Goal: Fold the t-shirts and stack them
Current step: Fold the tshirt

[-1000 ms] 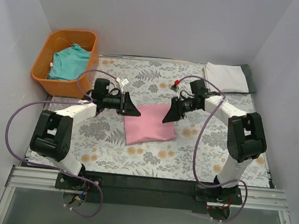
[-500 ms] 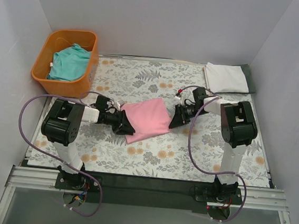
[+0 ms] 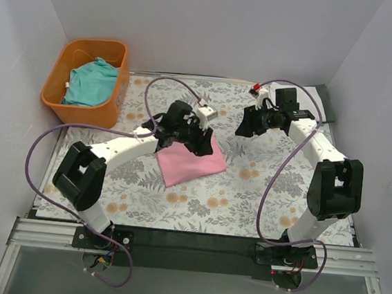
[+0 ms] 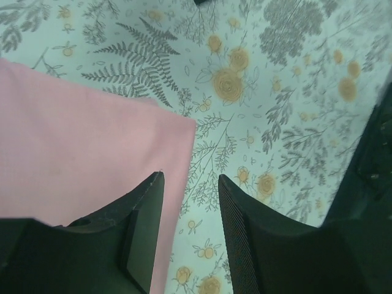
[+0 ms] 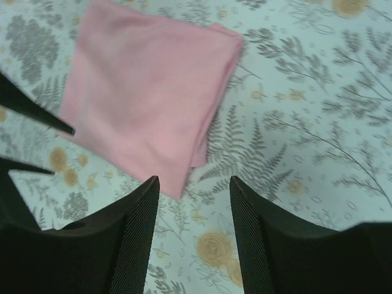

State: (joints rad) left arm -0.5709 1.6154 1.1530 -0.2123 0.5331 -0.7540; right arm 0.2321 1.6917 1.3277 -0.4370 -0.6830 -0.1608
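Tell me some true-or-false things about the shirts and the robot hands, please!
1. The pink shirt lies folded on the flowery cloth. True.
2. The teal shirt is inside the orange basket. True.
3. The right gripper is holding the pink shirt. False: it is open and empty.
4. The left gripper is squeezed shut. False: its fingers are apart, with nothing between them.
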